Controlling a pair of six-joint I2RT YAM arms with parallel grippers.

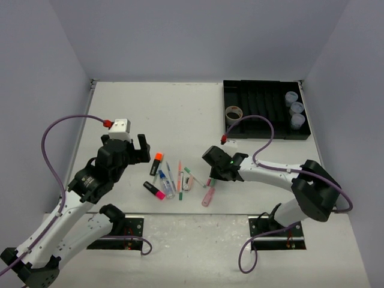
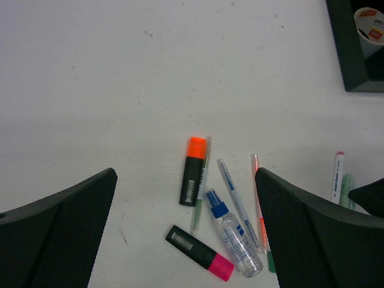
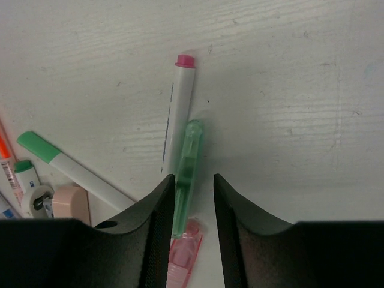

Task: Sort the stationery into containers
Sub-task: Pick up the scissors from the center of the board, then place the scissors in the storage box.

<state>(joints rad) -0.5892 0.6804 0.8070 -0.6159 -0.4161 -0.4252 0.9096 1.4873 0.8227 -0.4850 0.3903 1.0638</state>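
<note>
Between the right fingers (image 3: 150, 234) lies a green pen (image 3: 187, 159), on the worktop (image 3: 288, 90) well apart from the tray (image 1: 264, 85), nearer than it and to its left. These fingers are slightly parted and not clenched: the pen rests against one, and a strip of worktop shows before the other. A white pen (image 3: 179, 114) with a pink cap lies alongside the green one, their sides meeting near the fingertips. A clear pink piece (image 3: 183, 255) lies at the green pen's lower end, partly hidden by the fingers. A green-capped marker (image 3: 66, 165) lies just beyond.

The left fingers (image 2: 60, 228) are spread wide and released, holding nothing. They hang above the worktop farther left of the tray than the right ones. Below the gap lie an orange highlighter (image 2: 193, 171), a pink highlighter (image 2: 200, 253), a small bottle (image 2: 234, 240) with a blue cap, a blue pen (image 2: 237, 201) and an orange pen (image 2: 259, 204), all close together and all outside the tray.

In the tray, a tape roll (image 1: 233, 113) sits at the left end. Three tubs (image 1: 296, 108) stand in a row at the right end.
</note>
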